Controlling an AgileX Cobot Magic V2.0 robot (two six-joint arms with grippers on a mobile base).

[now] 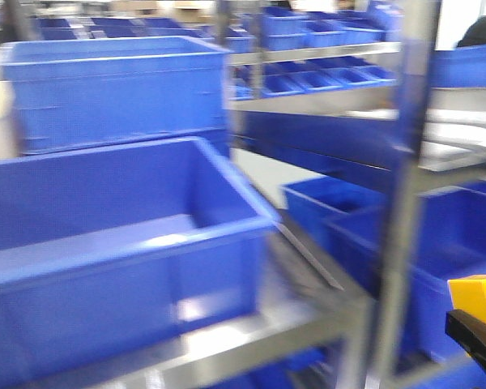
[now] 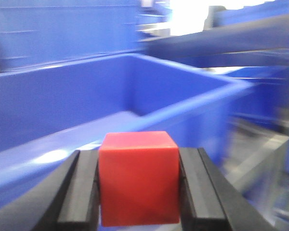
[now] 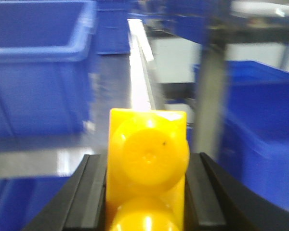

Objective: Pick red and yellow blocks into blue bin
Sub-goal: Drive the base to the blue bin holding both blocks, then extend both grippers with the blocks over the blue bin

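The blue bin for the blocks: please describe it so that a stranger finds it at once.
In the front-facing view, look at the metal shelf in the picture's left half. The blue bin is the large open tub nearest the camera there. Unlike the straight-walled crate behind it, it has smooth sloped walls and a thick rim.

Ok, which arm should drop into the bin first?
Probably left: left gripper holds the red cube facing the open bin. The right gripper, holding the yellow brick, sits off to its side.
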